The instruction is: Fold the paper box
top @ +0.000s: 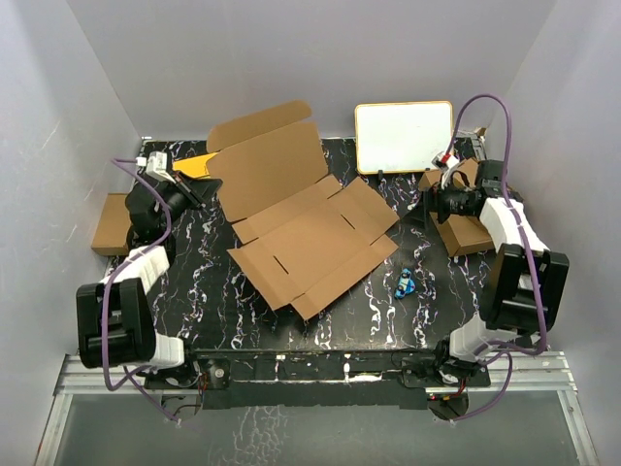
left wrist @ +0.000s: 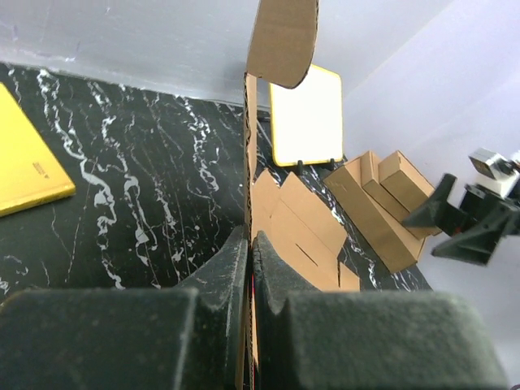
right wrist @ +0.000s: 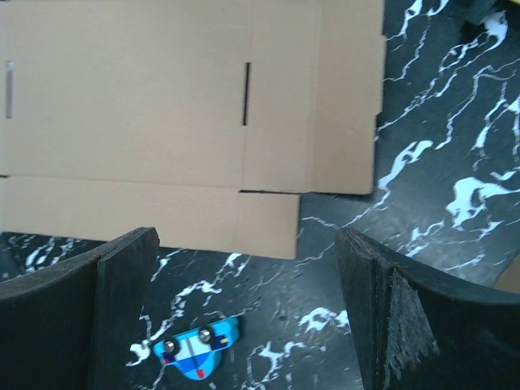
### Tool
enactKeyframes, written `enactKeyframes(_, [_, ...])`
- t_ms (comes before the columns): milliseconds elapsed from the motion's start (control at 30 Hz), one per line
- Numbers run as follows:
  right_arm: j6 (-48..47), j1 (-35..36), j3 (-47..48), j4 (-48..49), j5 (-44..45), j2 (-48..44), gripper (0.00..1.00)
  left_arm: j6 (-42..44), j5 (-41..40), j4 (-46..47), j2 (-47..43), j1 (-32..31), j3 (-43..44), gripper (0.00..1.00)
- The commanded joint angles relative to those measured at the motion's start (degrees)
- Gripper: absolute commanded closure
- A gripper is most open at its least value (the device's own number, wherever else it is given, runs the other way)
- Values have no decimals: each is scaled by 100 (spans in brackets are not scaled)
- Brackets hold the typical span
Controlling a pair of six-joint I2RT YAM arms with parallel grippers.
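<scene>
Well, the paper box (top: 306, 238) lies opened out in the middle of the table (top: 209, 291). Its big flap (top: 267, 155), at eleven o'clock, is tipped up. The left claw (left wrist: 249, 268) is pinched tight on that flap's edge. The right claw (right wrist: 244, 268) hangs wide apart at three o'clock, holding nothing. I think the first fold is under way. Next, the right claw should press the flat part down.

Enclosed robot-lab test cell, marble-patterned table (top: 194, 291)
</scene>
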Motion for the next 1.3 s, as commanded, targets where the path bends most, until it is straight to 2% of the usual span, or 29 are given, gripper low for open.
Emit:
enactKeyframes(0, [-499, 187, 568, 476, 291, 460, 1, 142, 447, 559, -633, 10, -118, 100])
enactKeyframes(267, [-167, 666, 1292, 660, 663, 1555, 1, -48, 543, 905, -1023, 5, -318, 100])
enactKeyframes(567, [175, 935, 2338, 397, 483, 2556, 2, -167, 672, 1085, -1181, 5, -389, 100])
enactKeyframes(900, [322, 997, 2893, 320, 492, 3078, 3, -364, 722, 1252, -1174, 5, -259, 100])
enactKeyframes(1067, [298, 996, 3011, 161, -50, 3185, 9, -321, 733, 1127, -1255, 5, -238, 100])
enactKeyframes(1267, [313, 989, 2958, 203, -78, 3212, 18, -408, 746, 1188, -1296, 6, -262, 100])
